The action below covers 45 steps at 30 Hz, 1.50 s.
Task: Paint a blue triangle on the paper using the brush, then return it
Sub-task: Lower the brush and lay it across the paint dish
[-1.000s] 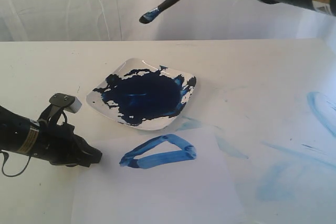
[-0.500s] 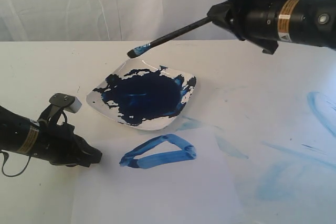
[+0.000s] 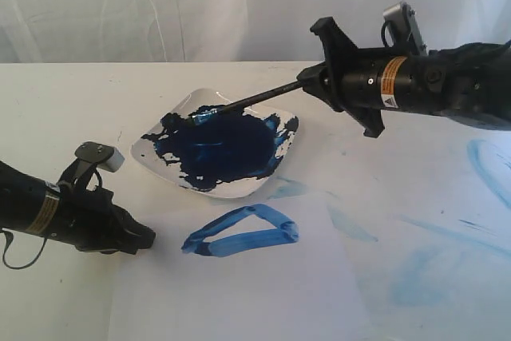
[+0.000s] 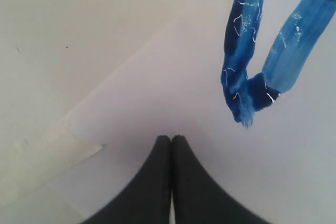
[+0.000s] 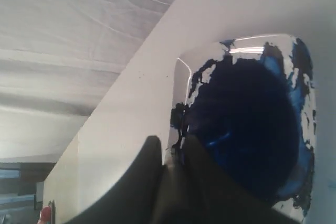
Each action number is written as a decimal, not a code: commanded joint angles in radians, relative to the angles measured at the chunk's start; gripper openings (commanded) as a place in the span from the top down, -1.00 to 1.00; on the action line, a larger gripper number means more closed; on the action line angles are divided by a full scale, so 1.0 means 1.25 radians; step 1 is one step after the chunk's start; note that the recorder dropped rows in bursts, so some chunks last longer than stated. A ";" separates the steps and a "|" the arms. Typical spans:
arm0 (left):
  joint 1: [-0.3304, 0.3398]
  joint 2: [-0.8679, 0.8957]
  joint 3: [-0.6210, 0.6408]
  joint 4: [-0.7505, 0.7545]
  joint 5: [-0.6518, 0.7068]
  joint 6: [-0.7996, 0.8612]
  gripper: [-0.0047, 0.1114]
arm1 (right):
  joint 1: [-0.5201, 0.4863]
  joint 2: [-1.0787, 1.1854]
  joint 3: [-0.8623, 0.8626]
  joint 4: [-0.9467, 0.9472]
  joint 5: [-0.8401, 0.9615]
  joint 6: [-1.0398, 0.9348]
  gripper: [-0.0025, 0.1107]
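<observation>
The blue triangle (image 3: 247, 241) (image 4: 241, 51) is a flat streaky outline on the paper (image 3: 239, 297) (image 4: 157, 93), just in front of the white dish (image 3: 153, 135) (image 5: 181, 66). A dark blue paint pool (image 3: 227, 149) fills the dish. My right gripper (image 3: 307, 85) (image 5: 170, 145) is shut on the black handle of the brush (image 3: 255, 100) (image 5: 169, 179). The handle slants down to the left and its tip is still above the paint at the dish's far side. My left gripper (image 3: 144, 239) (image 4: 171, 139) is shut and empty, with its tips low over the paper, left of the triangle.
Pale-blue smears (image 3: 487, 165) mark the white tabletop to the right of the paper, with more of them (image 3: 415, 277) nearer the front. A white cloth backdrop (image 3: 160, 5) hangs behind the table's far edge.
My right arm came down and to the left, bringing the brush tip from high above the dish toward the paint. The left arm has not moved.
</observation>
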State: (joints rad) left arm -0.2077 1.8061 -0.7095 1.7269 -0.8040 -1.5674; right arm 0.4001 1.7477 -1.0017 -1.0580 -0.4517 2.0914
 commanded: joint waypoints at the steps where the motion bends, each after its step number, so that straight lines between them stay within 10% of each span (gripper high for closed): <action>1: -0.003 0.003 0.003 0.014 0.009 0.000 0.92 | -0.001 0.043 0.002 0.109 0.001 0.005 0.96; 45: -0.003 0.003 0.003 0.014 0.009 0.000 0.92 | 0.000 0.215 0.000 0.161 -0.015 -0.022 0.96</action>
State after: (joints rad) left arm -0.2077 1.8061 -0.7095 1.7269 -0.8056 -1.5674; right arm 0.4001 2.0079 -1.0037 -0.8219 -0.5538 2.0838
